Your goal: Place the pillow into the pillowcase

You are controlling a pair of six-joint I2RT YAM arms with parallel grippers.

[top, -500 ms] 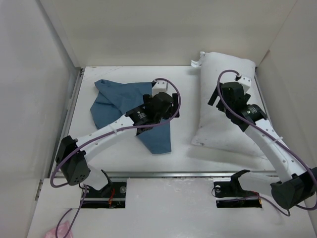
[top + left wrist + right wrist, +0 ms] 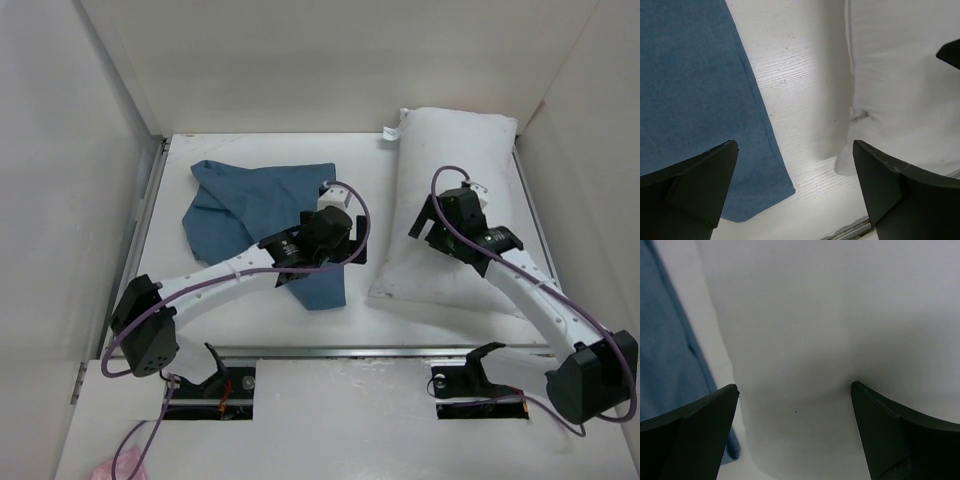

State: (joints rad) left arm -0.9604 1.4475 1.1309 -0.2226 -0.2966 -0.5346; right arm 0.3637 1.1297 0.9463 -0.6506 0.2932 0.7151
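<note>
Top external: fixed high and behind, looking down and forward; arm bases [image 2: 145, 340] at the bottom edge, whole table [image 2: 360, 320] in frame, far.
Left wrist: close over the table, facing down between the left gripper [image 2: 794, 145] tips; pillowcase [image 2: 690, 85] on the left, pillow [image 2: 900, 75] on the right.
Right wrist: very near, facing down past the right gripper [image 2: 793, 386]; pillow fills most of the frame.
Overlap: both wrist views share the pillow's edge, the pillowcase edge and the table strip between them; the top view covers it all.
</note>
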